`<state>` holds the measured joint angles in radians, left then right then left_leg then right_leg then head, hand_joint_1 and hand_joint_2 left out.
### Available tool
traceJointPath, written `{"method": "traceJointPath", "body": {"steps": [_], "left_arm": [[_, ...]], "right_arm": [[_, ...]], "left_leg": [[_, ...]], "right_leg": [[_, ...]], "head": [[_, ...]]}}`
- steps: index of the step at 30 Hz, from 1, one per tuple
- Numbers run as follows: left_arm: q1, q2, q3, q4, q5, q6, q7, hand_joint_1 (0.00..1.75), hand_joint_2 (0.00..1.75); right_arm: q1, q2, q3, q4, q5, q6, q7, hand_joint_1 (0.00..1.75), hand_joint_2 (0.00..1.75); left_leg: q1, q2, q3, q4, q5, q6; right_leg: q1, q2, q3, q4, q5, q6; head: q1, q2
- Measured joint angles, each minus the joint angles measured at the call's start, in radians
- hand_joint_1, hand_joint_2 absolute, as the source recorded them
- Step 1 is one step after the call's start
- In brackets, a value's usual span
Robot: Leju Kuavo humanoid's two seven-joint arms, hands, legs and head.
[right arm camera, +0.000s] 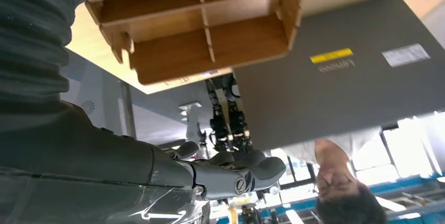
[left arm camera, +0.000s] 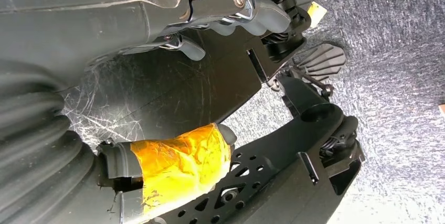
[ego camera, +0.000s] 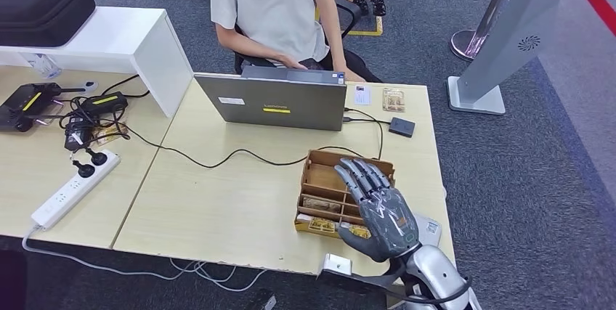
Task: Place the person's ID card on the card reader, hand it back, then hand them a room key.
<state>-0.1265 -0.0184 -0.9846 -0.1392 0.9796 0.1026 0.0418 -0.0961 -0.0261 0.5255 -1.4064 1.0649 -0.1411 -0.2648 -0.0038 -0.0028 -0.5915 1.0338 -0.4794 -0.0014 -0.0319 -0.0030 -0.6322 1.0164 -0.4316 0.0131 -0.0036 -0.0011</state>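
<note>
The right robot hand [ego camera: 378, 208], empty with fingers spread, hovers over the wooden tray [ego camera: 319, 179] at lower centre, while the ID card [ego camera: 362, 95] lies upper centre beside the laptop [ego camera: 272, 101], so reaching risks snagging the cable [ego camera: 218, 161].

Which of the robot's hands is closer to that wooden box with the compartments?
The right hand. It hovers open just above the wooden box on the table. The left hand hangs down beside the robot's body over the carpet, away from the box.
</note>
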Motion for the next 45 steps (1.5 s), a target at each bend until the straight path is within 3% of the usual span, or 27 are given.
{"method": "traceJointPath", "body": {"steps": [13, 45], "left_arm": [[0.0, 0.004, 0.0, 0.0, 0.005, -0.005, -0.001, 0.0, 1.75], [-0.003, 0.011, 0.0, 0.0, 0.037, -0.005, 0.007, 0.0, 1.75]], "right_arm": [[0.008, 0.007, -0.033, 0.152, 0.025, -0.016, 0.01, 0.0, 1.75], [0.035, 0.037, -0.072, 0.171, 0.014, 0.004, -0.026, 0.0, 1.75]], "left_leg": [[0.0, 0.0, 0.0, 0.0, 0.0, 0.0], [0.0, 0.0, 0.0, 0.0, 0.0, 0.0]], "right_leg": [[0.0, 0.0, 0.0, 0.0, 0.0, 0.0], [0.0, 0.0, 0.0, 0.0, 0.0, 0.0]], "head": [[0.0, 0.0], [0.0, 0.0]]}}
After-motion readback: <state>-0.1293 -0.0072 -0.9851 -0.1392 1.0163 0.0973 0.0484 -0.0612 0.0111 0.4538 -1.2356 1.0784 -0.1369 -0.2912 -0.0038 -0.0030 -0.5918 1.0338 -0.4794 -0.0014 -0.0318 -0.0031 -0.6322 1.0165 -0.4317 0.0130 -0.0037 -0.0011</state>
